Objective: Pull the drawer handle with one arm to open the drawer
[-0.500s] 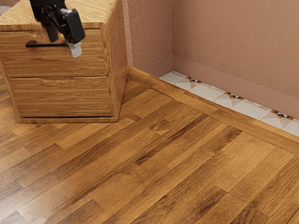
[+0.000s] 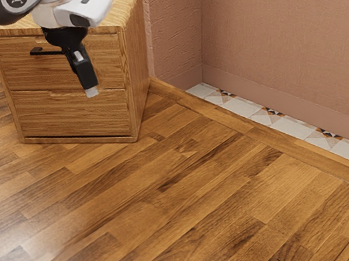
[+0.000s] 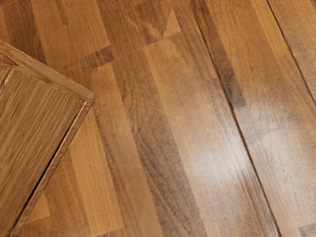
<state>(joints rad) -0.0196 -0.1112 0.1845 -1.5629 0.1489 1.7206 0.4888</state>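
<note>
our exterior camera sits high and off to one side, looking down across the wooden desk (image 2: 203, 196) toward the cabinet (image 2: 66, 94) at ten o'clock. our wrist camera faces down close over the same desk (image 3: 197, 123), sharing one cabinet (image 3: 29, 143) corner.

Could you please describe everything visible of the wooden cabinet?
The cabinet is a light-grained wooden box with two stacked drawer fronts, both looking flush and shut. The top drawer carries a thin black bar handle. It stands upright on the plank surface beside the pink wall. The gripper hangs before its upper front; contact cannot be told.
</note>
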